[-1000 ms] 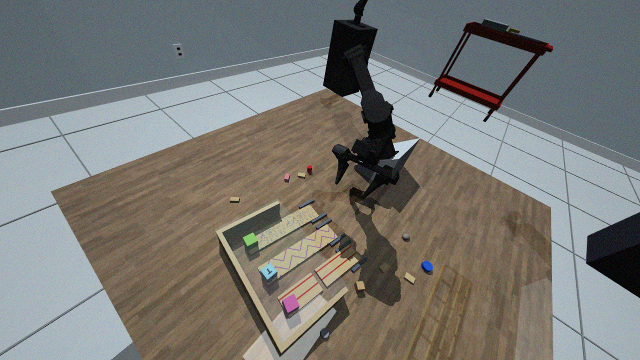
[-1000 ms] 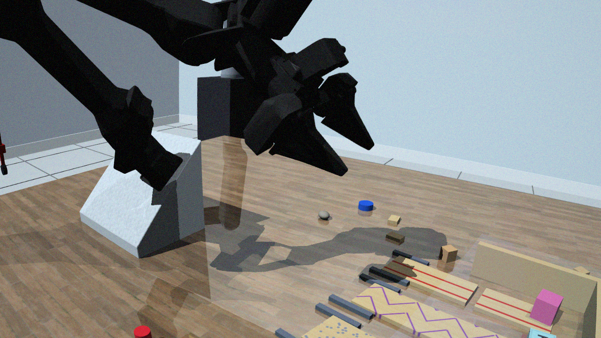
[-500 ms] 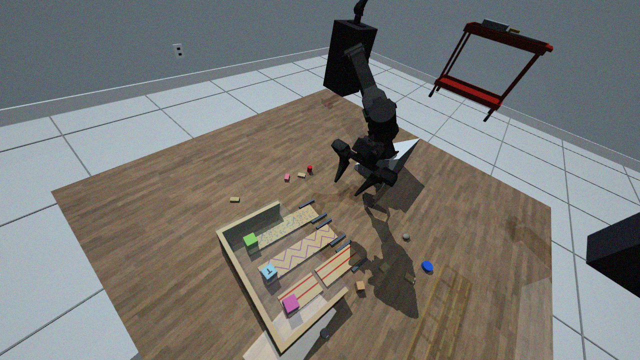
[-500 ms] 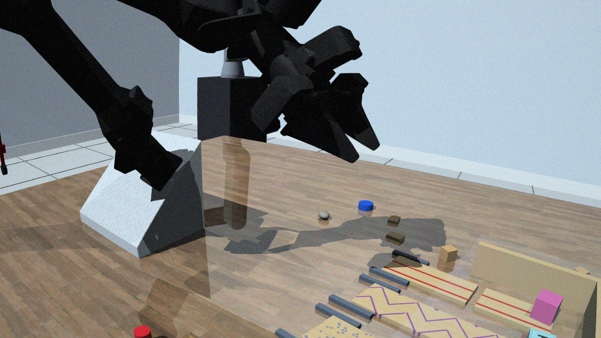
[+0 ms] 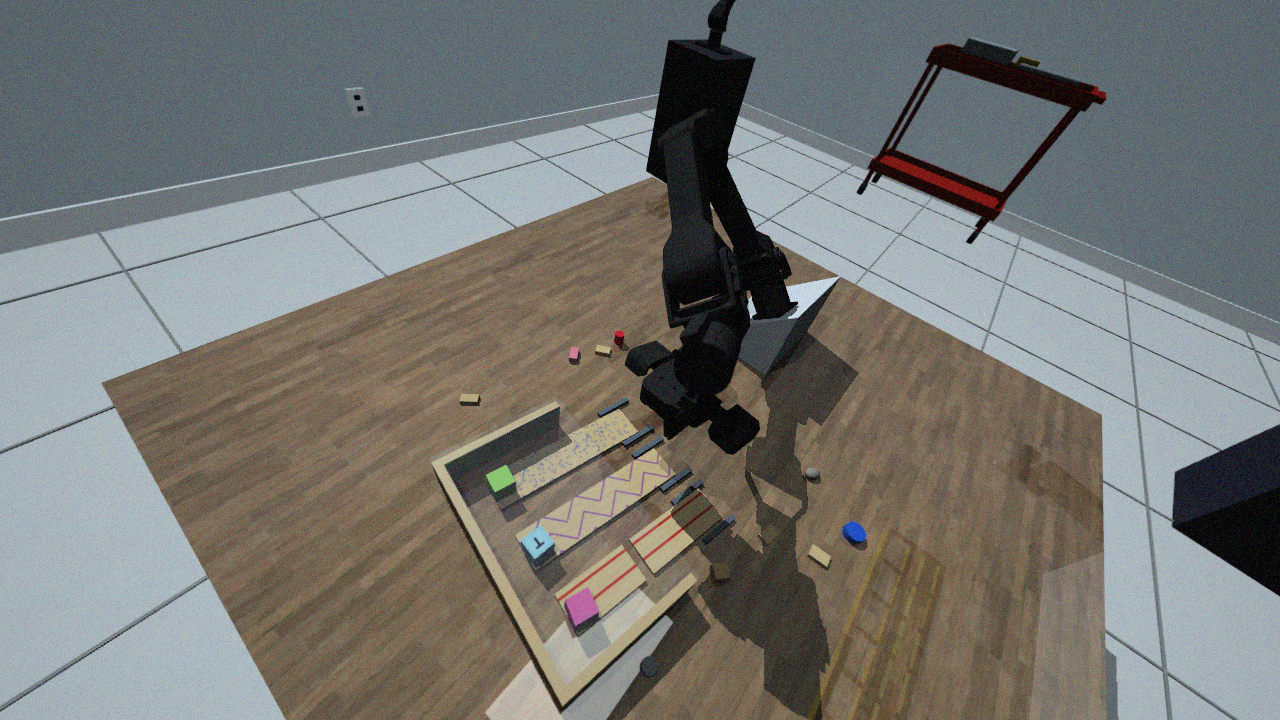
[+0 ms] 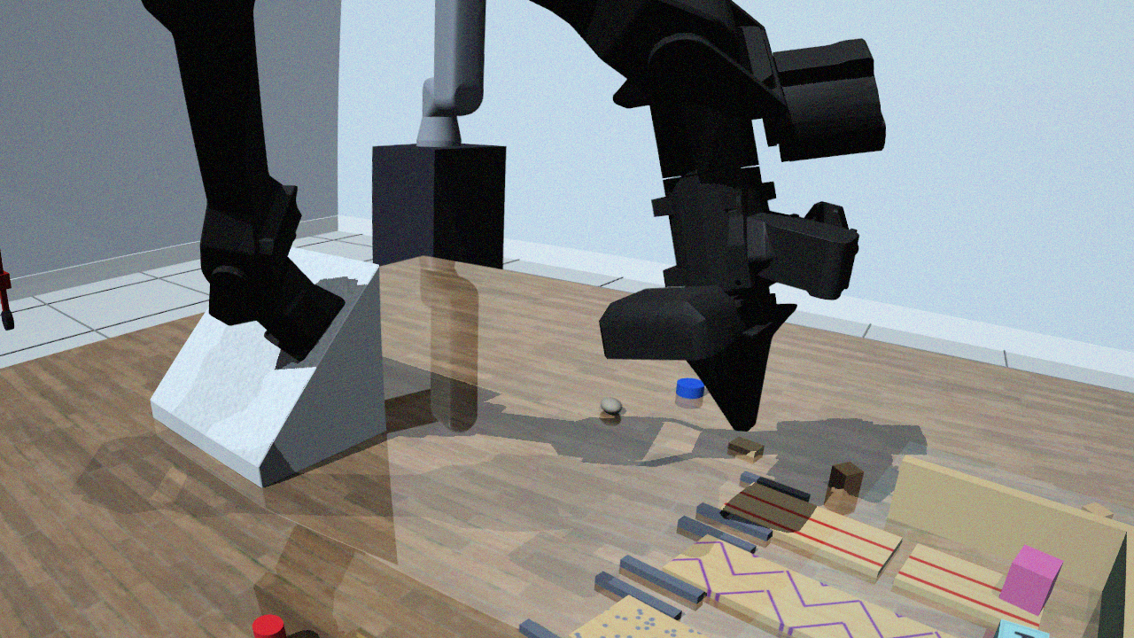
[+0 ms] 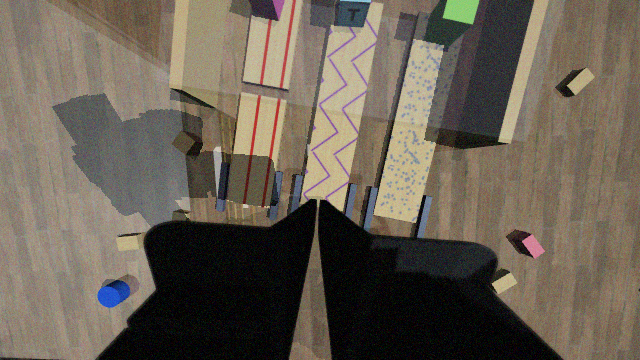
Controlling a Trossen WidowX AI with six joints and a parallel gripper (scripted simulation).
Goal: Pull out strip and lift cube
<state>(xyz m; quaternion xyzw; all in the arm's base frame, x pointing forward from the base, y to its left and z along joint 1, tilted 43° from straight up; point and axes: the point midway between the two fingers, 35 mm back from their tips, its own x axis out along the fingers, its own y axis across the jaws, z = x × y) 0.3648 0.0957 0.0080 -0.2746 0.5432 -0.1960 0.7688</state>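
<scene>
The light-blue cube marked T (image 5: pixel 537 544) (image 7: pixel 352 15) sits at the far end of the zigzag strip (image 5: pixel 595 505) (image 6: pixel 761 595) (image 7: pixel 340 115), which looks unbroken. The red-striped strip (image 5: pixel 675 530) (image 7: pixel 260 125) is split by a gap; a magenta cube (image 5: pixel 580 607) (image 6: pixel 1029 579) is on its far piece. The dotted strip (image 5: pixel 581 447) (image 7: pixel 407 150) has a green cube (image 5: pixel 500 480) (image 7: pixel 461 10) at its far end; their contact is unclear. My gripper (image 6: pixel 742 426) (image 7: pixel 317 206) is shut and empty, pointing down above the table, over the zigzag strip's near end in the wrist view.
A low tan wall (image 5: pixel 501 580) encloses the strips' far ends and sides. Dark bars (image 5: pixel 675 479) (image 7: pixel 351 199) flank each near end. A brown cube (image 5: pixel 719 571) (image 6: pixel 845 478), a blue disc (image 5: pixel 853 532) (image 6: pixel 688 387), a red cylinder (image 5: pixel 619 337) and small blocks lie around.
</scene>
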